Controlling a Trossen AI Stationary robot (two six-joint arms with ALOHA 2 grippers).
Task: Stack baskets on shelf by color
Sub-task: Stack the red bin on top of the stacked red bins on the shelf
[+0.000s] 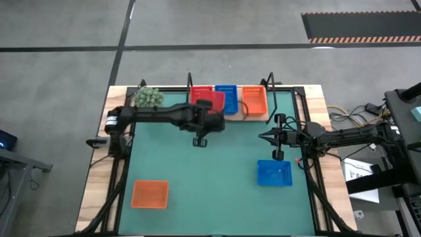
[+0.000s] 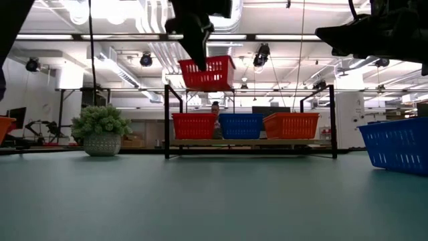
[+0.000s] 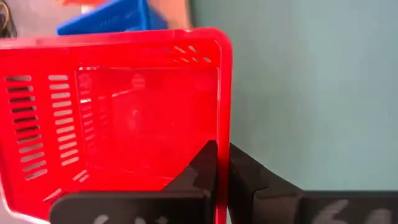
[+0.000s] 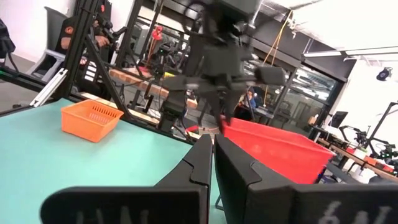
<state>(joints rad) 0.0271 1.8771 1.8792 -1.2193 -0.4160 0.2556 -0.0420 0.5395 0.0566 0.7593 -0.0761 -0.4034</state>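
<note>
Left claw [image 2: 200, 65] is clamped on the rim of a red plastic mesh basket [image 2: 208, 73], hanging it in the air above the red stack [image 2: 194, 125] at one end of the light wooden shelf with black end frames [image 2: 251, 142]. Right claw [image 1: 266, 137], fingers pressed together and empty, hovers over the desk near a lone blue mesh basket [image 1: 274, 173].

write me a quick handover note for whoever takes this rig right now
Left gripper: shut on a red basket, held in the air above the red basket on the shelf.
Right gripper: fingers shut, empty, above the mat.
Done: red, blue basket on the shelf and orange basket on the shelf sit side by side on the shelf.
Left: lower the held red one; then the loose blue basket and loose orange basket.
</note>
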